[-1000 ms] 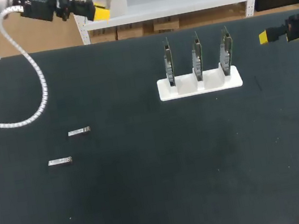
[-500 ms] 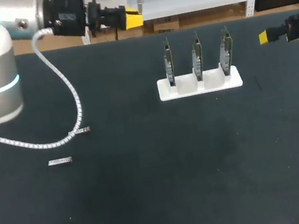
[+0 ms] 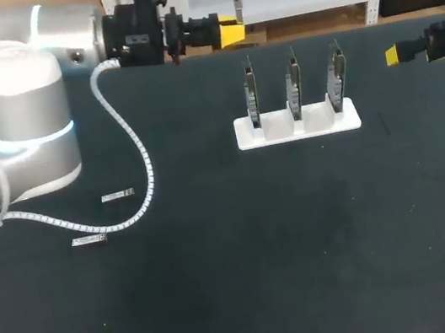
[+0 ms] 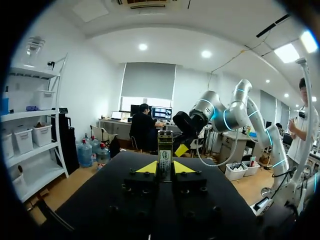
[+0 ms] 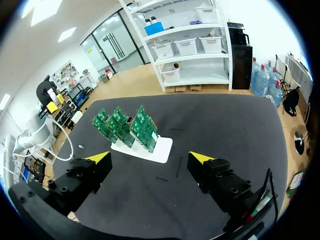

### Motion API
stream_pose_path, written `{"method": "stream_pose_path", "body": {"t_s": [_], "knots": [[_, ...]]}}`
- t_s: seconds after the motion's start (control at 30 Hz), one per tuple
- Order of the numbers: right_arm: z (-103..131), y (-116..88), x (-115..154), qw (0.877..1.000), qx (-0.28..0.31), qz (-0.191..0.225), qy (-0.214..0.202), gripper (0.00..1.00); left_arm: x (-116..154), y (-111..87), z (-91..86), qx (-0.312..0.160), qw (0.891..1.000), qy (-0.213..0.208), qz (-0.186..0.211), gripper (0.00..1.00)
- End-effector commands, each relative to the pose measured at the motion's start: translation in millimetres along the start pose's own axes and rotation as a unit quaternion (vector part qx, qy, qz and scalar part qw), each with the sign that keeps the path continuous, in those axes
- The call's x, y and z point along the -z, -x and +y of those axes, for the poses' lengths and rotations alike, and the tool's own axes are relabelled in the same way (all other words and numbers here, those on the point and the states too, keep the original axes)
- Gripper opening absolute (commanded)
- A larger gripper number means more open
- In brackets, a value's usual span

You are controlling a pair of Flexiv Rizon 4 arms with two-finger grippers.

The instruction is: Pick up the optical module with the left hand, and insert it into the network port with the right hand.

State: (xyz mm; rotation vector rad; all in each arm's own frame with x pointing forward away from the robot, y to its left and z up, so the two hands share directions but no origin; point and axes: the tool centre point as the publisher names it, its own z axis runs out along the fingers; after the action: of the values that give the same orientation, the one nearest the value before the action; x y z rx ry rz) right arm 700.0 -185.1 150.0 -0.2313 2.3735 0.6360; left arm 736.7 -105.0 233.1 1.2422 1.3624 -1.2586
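Note:
My left gripper [image 3: 231,30] hangs over the table's far edge, shut on a slim metal optical module [image 3: 238,9] that stands upright between its yellow tips. In the left wrist view the module [image 4: 165,159] is pinched between both fingers [image 4: 148,167]. Two more modules [image 3: 117,196] [image 3: 89,239] lie flat on the mat at the left. The network ports are on three green boards in a white stand [image 3: 296,122], to the right of the left gripper. My right gripper [image 3: 397,54] waits at the right edge; its wrist view shows it [image 5: 150,157] wide open with nothing in it, and the boards [image 5: 129,124] ahead.
The left arm's white cable [image 3: 138,159] droops onto the mat and crosses beside the two loose modules. Black mat [image 3: 303,238] covers the whole table in front of the stand.
My left arm has swung to the right along the far edge, carrying the module towards the boards, and its cable now trails over the mat. The right arm has stayed still.

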Motion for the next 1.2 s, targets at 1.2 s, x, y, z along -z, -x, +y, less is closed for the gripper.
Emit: {"method": "stream_pose_path", "body": {"t_s": [1.2], "knots": [[0, 0, 0, 1.000, 0.000, 0.000, 0.000, 1.00, -9, -49.8, 42.1, 0.037, 0.999, 0.008, -0.001, 0.00]]}}
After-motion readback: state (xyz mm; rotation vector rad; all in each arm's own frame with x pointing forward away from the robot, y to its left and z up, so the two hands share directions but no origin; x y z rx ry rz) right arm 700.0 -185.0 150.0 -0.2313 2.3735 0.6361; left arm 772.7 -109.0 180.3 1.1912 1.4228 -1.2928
